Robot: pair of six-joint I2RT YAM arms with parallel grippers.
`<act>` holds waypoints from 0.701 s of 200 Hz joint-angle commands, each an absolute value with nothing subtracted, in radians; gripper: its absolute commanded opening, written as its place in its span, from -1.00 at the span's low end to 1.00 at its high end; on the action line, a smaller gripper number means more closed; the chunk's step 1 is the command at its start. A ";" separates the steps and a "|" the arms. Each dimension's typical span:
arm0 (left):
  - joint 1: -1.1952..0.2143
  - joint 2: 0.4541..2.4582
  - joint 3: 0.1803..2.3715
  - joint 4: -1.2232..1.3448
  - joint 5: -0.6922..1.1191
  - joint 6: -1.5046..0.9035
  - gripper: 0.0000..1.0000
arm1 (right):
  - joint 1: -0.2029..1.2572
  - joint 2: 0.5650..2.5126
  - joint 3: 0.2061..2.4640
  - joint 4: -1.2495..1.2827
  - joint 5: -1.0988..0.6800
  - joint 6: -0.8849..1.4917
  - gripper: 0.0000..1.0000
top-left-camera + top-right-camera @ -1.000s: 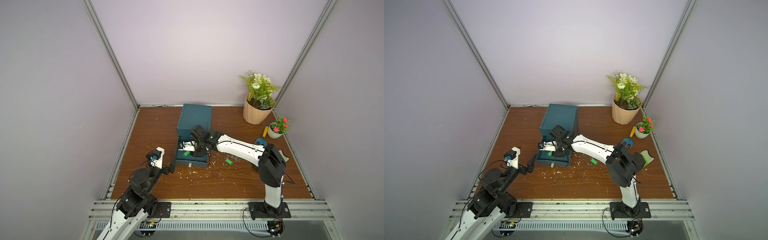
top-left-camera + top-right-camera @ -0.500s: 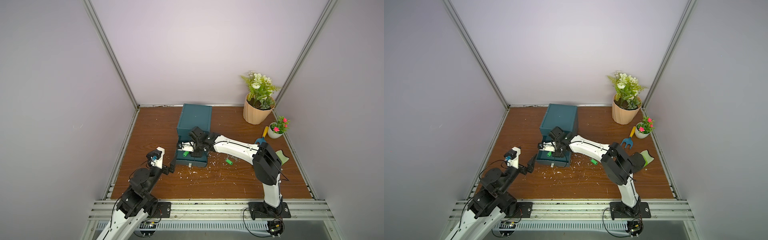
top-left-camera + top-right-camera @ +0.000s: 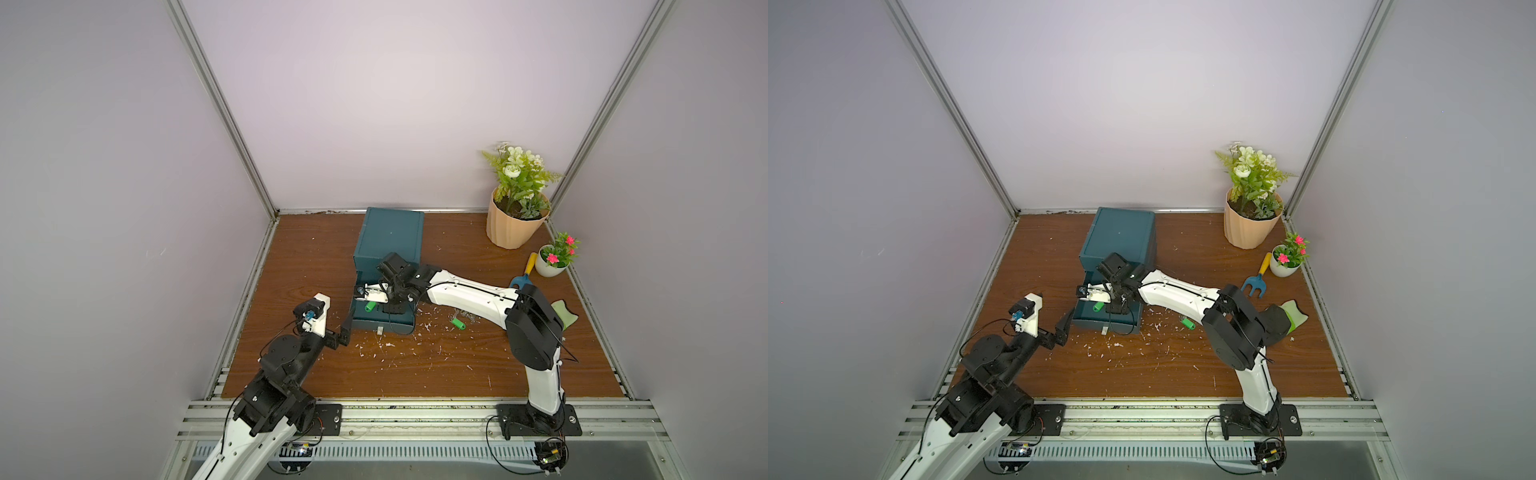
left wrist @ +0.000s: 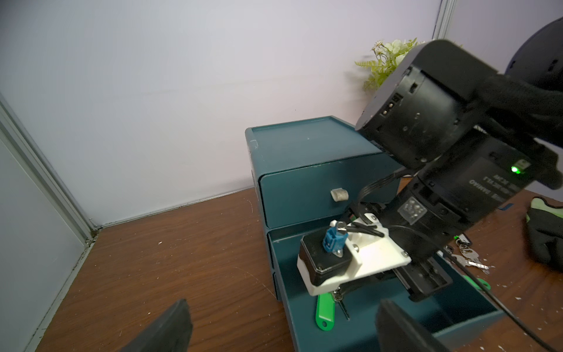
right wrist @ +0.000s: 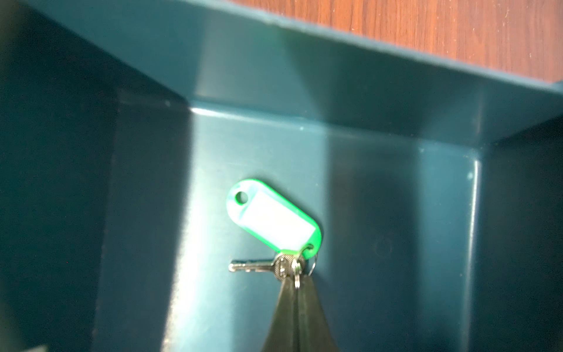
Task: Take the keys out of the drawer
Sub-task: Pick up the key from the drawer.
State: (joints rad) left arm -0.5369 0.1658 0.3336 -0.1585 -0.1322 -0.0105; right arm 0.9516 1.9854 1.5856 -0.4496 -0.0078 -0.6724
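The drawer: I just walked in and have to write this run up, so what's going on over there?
The right gripper is down inside the open drawer, its fingers shut on the ring end of the green-tagged keys. Whether the tag has left the drawer floor is unclear. A second green-tagged bunch already lies on the table beside the drawer. The left gripper is open and empty, just outside the drawer's front corner.

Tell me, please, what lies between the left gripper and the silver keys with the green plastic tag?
Only the teal drawer's side wall separates the left gripper from the green-tagged keys, in the left wrist view.
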 commanded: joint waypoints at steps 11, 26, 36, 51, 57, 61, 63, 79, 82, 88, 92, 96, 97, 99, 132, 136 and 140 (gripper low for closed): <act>-0.531 0.174 0.338 -0.145 -0.118 -0.007 0.94 | 0.948 1.887 1.624 -0.447 -0.021 -0.663 -1.00; -0.530 0.181 0.341 -0.143 -0.098 -0.004 0.94 | 0.948 1.853 1.620 -0.436 -0.023 -0.663 -1.00; -0.530 0.188 0.344 -0.138 -0.084 -0.003 0.94 | 0.949 1.825 1.612 -0.428 -0.023 -0.660 -1.00; -0.529 0.207 0.350 -0.130 -0.059 0.000 0.94 | 0.950 1.779 1.592 -0.415 -0.022 -0.654 -1.00; -0.530 0.215 0.351 -0.126 -0.046 0.003 0.94 | 0.950 1.760 1.582 -0.410 -0.022 -0.651 -1.00; -0.530 0.224 0.355 -0.122 -0.035 0.005 0.94 | 0.951 1.747 1.575 -0.407 -0.022 -0.646 -1.00; -0.530 0.227 0.356 -0.121 -0.029 0.009 0.94 | 0.950 1.740 1.571 -0.405 -0.021 -0.645 -1.00; -0.531 0.271 0.371 -0.106 0.025 0.024 0.94 | 0.951 1.687 1.547 -0.400 -0.012 -0.623 -1.00; -0.531 0.280 0.376 -0.103 0.037 0.028 0.94 | 0.952 1.677 1.541 -0.400 -0.008 -0.619 -1.00; -0.530 0.302 0.384 -0.096 0.062 0.034 0.95 | 0.953 1.651 1.530 -0.399 0.000 -0.606 -1.00; -0.530 0.317 0.390 -0.090 0.080 0.038 0.95 | 0.953 1.635 1.523 -0.400 0.003 -0.597 -1.00; -0.531 0.332 0.395 -0.086 0.098 0.042 0.95 | 0.952 1.620 1.515 -0.401 0.010 -0.587 -1.00; -0.531 0.335 0.397 -0.085 0.101 0.043 0.96 | 0.951 1.616 1.512 -0.402 0.012 -0.584 -1.00; -0.531 0.343 0.400 -0.083 0.112 0.045 0.96 | 0.952 1.606 1.508 -0.403 0.015 -0.578 -1.00; -0.530 0.455 0.438 -0.047 0.256 0.062 0.98 | 0.950 1.457 1.414 -0.454 0.077 -0.452 -1.00; -0.531 0.464 0.442 -0.046 0.276 0.066 0.97 | 0.950 1.437 1.400 -0.464 0.086 -0.435 -1.00; -0.531 0.474 0.444 -0.045 0.294 0.070 0.96 | 0.950 1.420 1.383 -0.475 0.096 -0.416 -1.00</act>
